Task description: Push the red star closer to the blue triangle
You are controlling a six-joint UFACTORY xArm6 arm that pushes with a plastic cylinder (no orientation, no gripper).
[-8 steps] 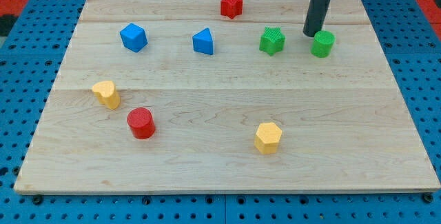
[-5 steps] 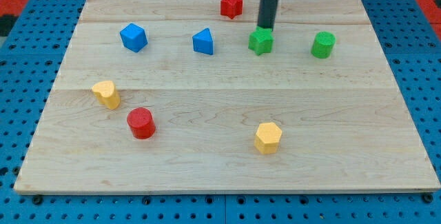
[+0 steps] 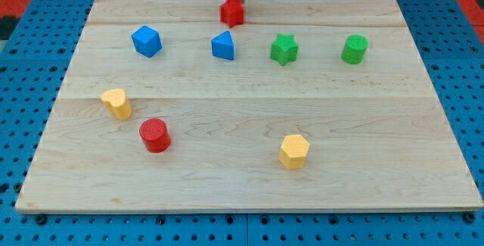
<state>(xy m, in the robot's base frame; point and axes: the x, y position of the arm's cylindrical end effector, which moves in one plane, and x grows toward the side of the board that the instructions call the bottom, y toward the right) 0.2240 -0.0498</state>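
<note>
The red star (image 3: 232, 14) sits near the board's top edge, just above and slightly right of the blue triangle (image 3: 222, 46). A small gap of bare wood separates them. My tip (image 3: 236, 1) comes down from the view's top and touches the red star's top side. The rod is dark and upright.
A blue cube (image 3: 146, 41) lies left of the triangle. A green star (image 3: 284, 49) and a green cylinder (image 3: 354, 49) lie to its right. A yellow block (image 3: 116, 103), a red cylinder (image 3: 155, 135) and a yellow hexagon (image 3: 294, 151) lie lower on the wooden board (image 3: 242, 193).
My tip swept left from the green cylinder past the green star, nudging it left, then to the red star. The red star moved left and down, closer to the blue triangle.
</note>
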